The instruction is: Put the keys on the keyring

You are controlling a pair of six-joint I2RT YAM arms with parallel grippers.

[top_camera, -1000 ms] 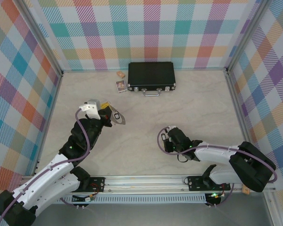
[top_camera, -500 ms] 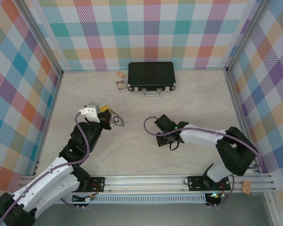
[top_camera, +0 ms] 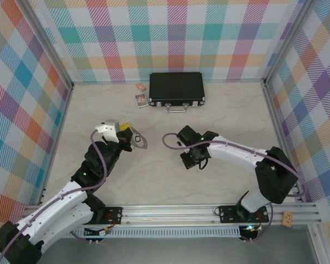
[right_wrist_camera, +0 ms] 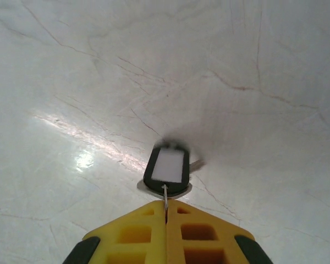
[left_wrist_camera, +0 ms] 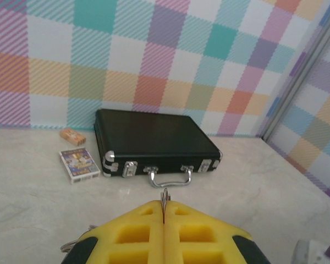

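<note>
Right hand (top_camera: 190, 155) pressed shut, pinching key (right_wrist_camera: 168, 168) by its tag wire — lifted a little and turned at mid-surface (top_camera: 231, 121), still well right of ring (top_camera: 138, 141) | left hand (top_camera: 122, 132) shut on ring, left of centre — ready for threading, by the look | count: 1 key seen, 1 ring, 1 case (top_camera: 176, 88), 2 small boxes (top_camera: 141, 100)

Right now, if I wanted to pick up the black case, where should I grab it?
Grab the silver handle of the black case. The case lies flat and shut, and the handle pokes out of its near edge. So it is probably best to come from the near side and pinch the thin bar in the middle, where the case should hang level.
</note>
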